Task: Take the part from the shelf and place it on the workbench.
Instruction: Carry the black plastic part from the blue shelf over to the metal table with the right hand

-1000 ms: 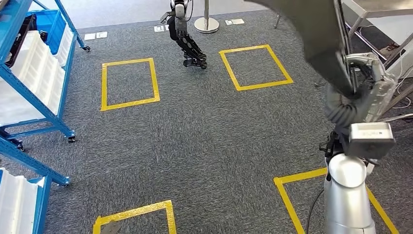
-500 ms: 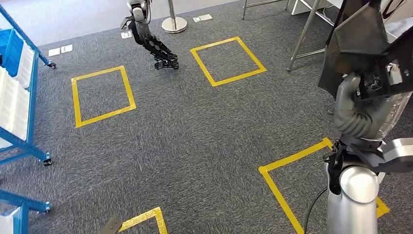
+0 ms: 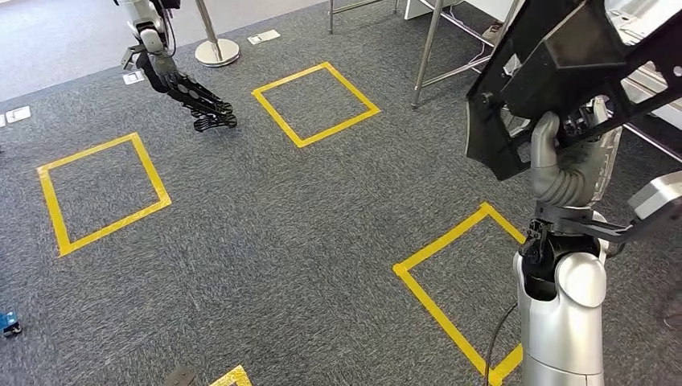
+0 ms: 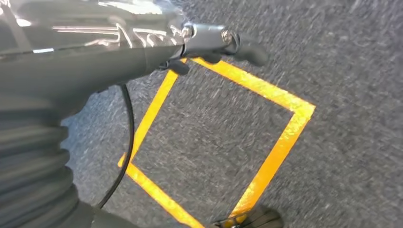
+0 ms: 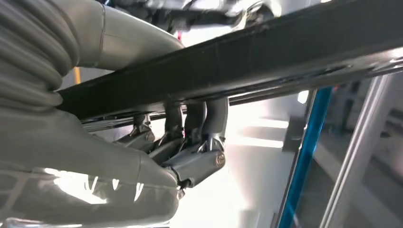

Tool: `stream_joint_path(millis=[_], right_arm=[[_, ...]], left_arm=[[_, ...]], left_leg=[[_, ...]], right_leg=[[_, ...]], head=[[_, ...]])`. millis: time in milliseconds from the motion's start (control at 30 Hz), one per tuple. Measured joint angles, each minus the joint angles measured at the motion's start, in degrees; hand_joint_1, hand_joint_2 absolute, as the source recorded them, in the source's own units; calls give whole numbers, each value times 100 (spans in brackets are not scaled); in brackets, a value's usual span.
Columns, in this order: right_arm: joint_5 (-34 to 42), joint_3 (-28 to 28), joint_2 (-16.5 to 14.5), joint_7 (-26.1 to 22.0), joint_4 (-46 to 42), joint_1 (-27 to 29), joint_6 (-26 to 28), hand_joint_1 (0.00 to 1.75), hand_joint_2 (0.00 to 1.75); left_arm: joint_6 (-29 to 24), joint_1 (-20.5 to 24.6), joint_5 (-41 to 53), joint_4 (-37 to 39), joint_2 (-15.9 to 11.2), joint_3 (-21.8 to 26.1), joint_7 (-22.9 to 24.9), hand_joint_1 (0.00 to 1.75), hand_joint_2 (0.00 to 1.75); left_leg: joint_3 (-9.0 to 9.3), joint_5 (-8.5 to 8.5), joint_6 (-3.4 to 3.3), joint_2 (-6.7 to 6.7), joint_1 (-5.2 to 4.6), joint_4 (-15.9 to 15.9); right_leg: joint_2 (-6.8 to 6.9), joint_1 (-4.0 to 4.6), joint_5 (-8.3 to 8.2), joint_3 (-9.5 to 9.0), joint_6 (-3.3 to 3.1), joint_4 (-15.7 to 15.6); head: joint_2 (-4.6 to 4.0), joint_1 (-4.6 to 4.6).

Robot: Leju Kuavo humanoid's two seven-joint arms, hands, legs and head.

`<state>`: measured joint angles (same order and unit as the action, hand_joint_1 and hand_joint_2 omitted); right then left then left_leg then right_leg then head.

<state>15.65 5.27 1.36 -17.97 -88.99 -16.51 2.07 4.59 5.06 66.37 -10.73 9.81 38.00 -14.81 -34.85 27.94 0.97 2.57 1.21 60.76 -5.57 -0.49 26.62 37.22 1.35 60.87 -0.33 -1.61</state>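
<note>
The black flat part (image 3: 563, 72) is up at the right of the head view, tilted, and my right hand (image 3: 563, 153) grips its lower edge from below. In the right wrist view the part (image 5: 266, 52) crosses as a dark bar with my fingers (image 5: 190, 137) curled under it and the thumb over it. The workbench (image 3: 426, 56) shows its metal legs at the back right, behind the part. My left hand (image 4: 223, 40) hangs over the carpet with its fingers stretched out and nothing in them.
Grey carpet carries yellow taped squares (image 3: 315, 103), one right by my right side (image 3: 450, 257). Another robot's black arm (image 3: 189, 92) hangs at the back left beside a post base (image 3: 217, 52). A blue shelf foot (image 3: 8, 324) shows at the left edge.
The camera has turned to the right: the blue shelves have slid out at the left and the workbench legs have come in at the back right. My right hand still holds the part.
</note>
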Motion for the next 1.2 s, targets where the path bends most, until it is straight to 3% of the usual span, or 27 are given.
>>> stream_joint_path(millis=[67,100,167,200,267,300,333,400,467,533,600,667,700,733,767,833,900,967,1000,1067,1133,1200], right_arm=[[480,30,-64,60,22,-13,-316,175,175],[722,35,-104,100,26,-13,-473,175,175],[1138,37,-183,160,26,19,-757,175,175],[1303,35,-214,174,22,36,-884,175,175],[1621,33,-272,173,-27,73,-1138,175,175],[1824,32,-307,166,-77,94,-1291,175,175],[2049,30,-351,160,-148,113,-1452,175,175],[2508,25,-449,155,-316,183,-1760,175,175],[2978,29,-532,185,-507,280,-2028,175,175],[3552,41,-619,279,-715,346,-2329,175,175],[4179,48,-740,406,-896,401,-2623,175,175],[4644,58,-854,488,-1034,477,-2793,175,175],[4775,66,-897,513,-1094,508,-2824,175,175],[4845,74,-932,533,-1141,525,-2825,175,175],[4877,83,-960,552,-1178,532,-2809,175,175],[4896,113,-1001,579,-1222,532,-2756,175,175],[4856,150,-1023,586,-1235,533,-2718,175,175],[4784,186,-1033,579,-1249,547,-2711,175,175],[4731,205,-1034,569,-1262,558,-2712,175,175],[4580,234,-1037,527,-1295,565,-2711,175,175],[4359,235,-1040,462,-1324,567,-2695,175,175],[4144,234,-1043,409,-1344,590,-2672,175,175]], left_arm=[[-1,-5,-2,0,0,7,0,0,175],[-2,-12,-3,0,-1,13,0,0,175],[-1,-18,-11,0,-2,24,-4,0,175],[0,-17,-15,0,-2,28,-11,0,175],[2,-14,-21,0,-2,33,-28,0,175],[3,-13,-21,-1,-6,36,-37,0,175],[4,-12,-21,-1,-11,39,-42,0,175],[5,-9,-20,-2,-22,43,-51,0,175],[9,-1,-9,-3,-25,45,-62,0,175],[31,13,17,-3,-26,43,-74,0,175],[60,9,49,-3,-31,39,-75,0,175],[73,-13,72,-1,-46,40,-64,0,175],[74,-19,80,-1,-52,41,-57,0,175],[74,-18,85,0,-57,41,-52,0,175],[74,-15,88,0,-59,41,-49,0,175],[74,-11,91,1,-60,40,-46,0,175],[75,-14,93,4,-61,39,-44,0,175],[76,-10,94,7,-60,41,-44,0,175],[76,-4,95,7,-57,42,-45,0,175],[74,-3,95,7,-53,43,-48,0,175],[72,-28,97,8,-54,45,-49,0,175],[72,-53,103,10,-54,47,-48,0,175]], left_leg=[[19,8,-57,-149,5,-15],[25,22,-77,-230,2,-15],[40,49,-94,-392,1,-13],[55,67,-93,-469,5,-12],[116,119,-66,-610,16,-12],[151,148,-39,-667,11,-14],[179,177,-6,-723,-6,-12],[223,211,44,-827,-61,-29],[283,241,87,-942,-80,-67],[284,362,129,-789,-53,54],[30,653,144,-454,-32,644],[-376,905,143,-303,-37,1400],[-499,897,139,-282,-40,1570],[-519,777,133,-269,-37,1516],[-427,568,127,-242,-31,1232],[-126,183,126,-28,1,457],[35,67,119,145,18,59],[51,70,69,83,1,33],[58,60,35,23,0,23],[70,50,-32,-111,17,2],[75,64,-74,-259,12,-2],[80,82,-92,-418,5,0]], right_leg=[[343,20,253,241,19,481],[425,13,411,428,25,850],[465,-11,565,735,40,1412],[479,-19,501,760,48,1432],[583,-27,130,476,58,849],[738,-6,-14,283,65,477],[878,22,-108,128,57,175],[1039,71,-94,33,25,-26],[916,64,-85,30,-39,-42],[770,28,-75,-8,-110,-59],[629,-2,-59,-50,-179,-66],[467,-2,-46,-76,-216,-65],[377,-1,-42,-86,-220,-64],[287,-3,-40,-98,-220,-63],[198,-8,-36,-111,-215,-62],[38,-11,-24,-121,-186,-46],[-92,-8,-25,-102,-129,-37],[-205,-21,-51,-81,-61,-66],[-202,-24,-49,-69,-33,-66],[26,-2,99,50,8,156],[345,12,438,372,29,815],[457,-3,636,680,38,1420]], head=[[0,-64],[0,-91],[0,-125],[0,-145],[0,-190],[0,-217],[0,-249],[0,-248],[0,-184],[0,-129],[0,-55],[0,9],[0,28],[0,37],[0,42],[0,62],[0,69],[0,65],[0,65],[0,17],[0,-50],[0,-84]])
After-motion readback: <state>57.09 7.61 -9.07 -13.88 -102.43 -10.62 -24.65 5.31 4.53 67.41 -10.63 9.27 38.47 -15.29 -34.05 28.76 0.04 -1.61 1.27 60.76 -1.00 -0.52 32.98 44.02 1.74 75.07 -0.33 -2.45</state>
